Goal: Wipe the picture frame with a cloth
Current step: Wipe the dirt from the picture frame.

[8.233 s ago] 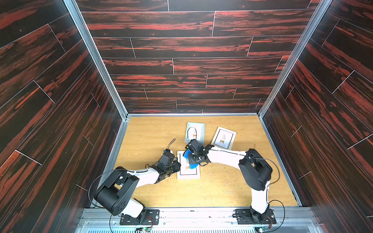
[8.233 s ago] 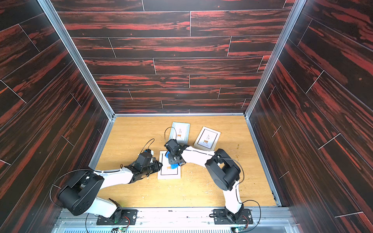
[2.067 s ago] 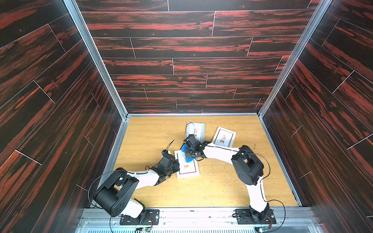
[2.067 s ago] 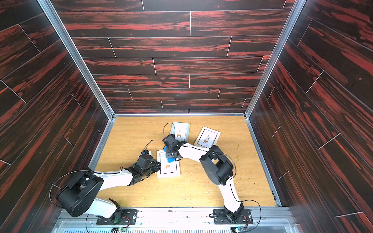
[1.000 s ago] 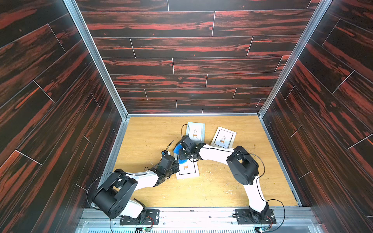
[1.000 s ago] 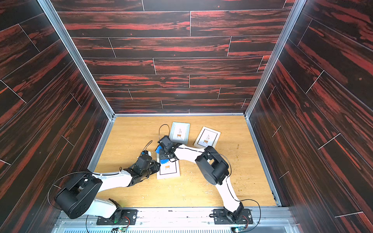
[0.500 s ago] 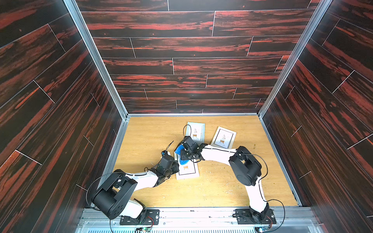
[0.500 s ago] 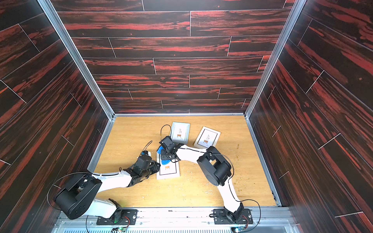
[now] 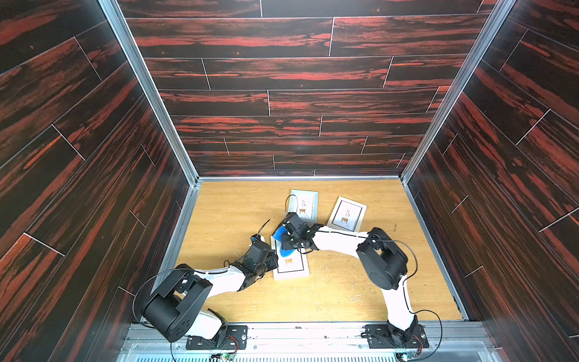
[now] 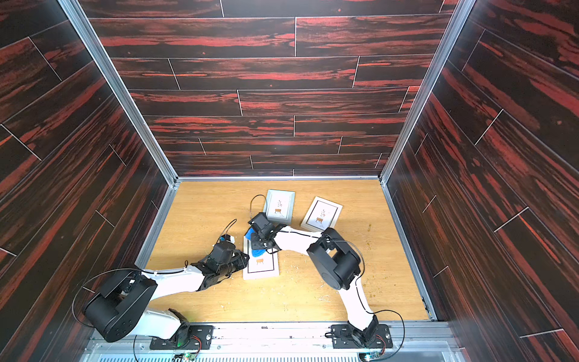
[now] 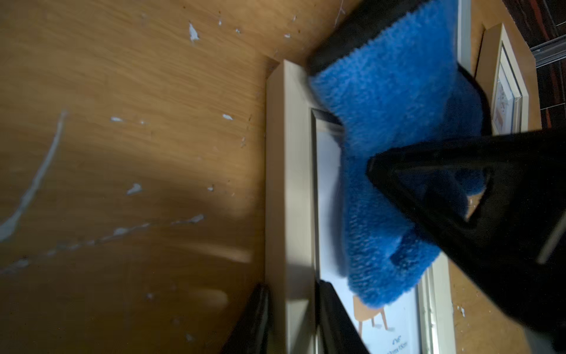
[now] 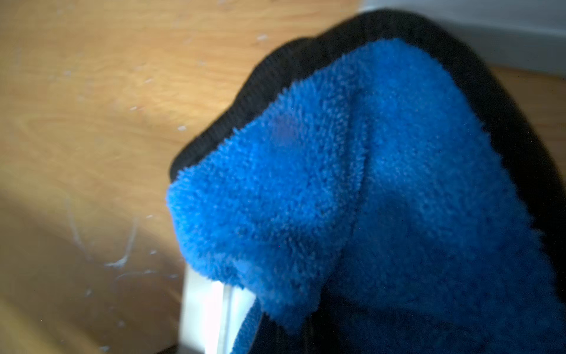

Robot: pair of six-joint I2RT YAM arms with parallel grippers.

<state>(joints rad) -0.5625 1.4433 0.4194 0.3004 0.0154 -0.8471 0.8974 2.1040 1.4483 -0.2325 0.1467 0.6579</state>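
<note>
Left wrist view: left gripper (image 11: pixel 292 325) jaws straddle one long border of the picture frame (image 11: pixel 289 184), pinching it; right gripper (image 9: pixel 291 243) clamped tight on the cloth (image 11: pixel 382 107); cloth bunched, pressed on the frame's far end, overhanging a corner; frame flat on the table (image 9: pixel 344 291); grey frame (image 9: pixel 303 205) and beige frame (image 9: pixel 347 214) lie beyond.

— How is the cloth (image 11: pixel 392 122) now?
— Bright blue and fluffy, with black edging. It is bunched up, not spread, and it rests on the far end of the picture frame (image 9: pixel 291 266).
— And the frame itself?
— It lies flat, face up. It has a pale border and a white print with a small brown figure. The near half is uncovered.
</note>
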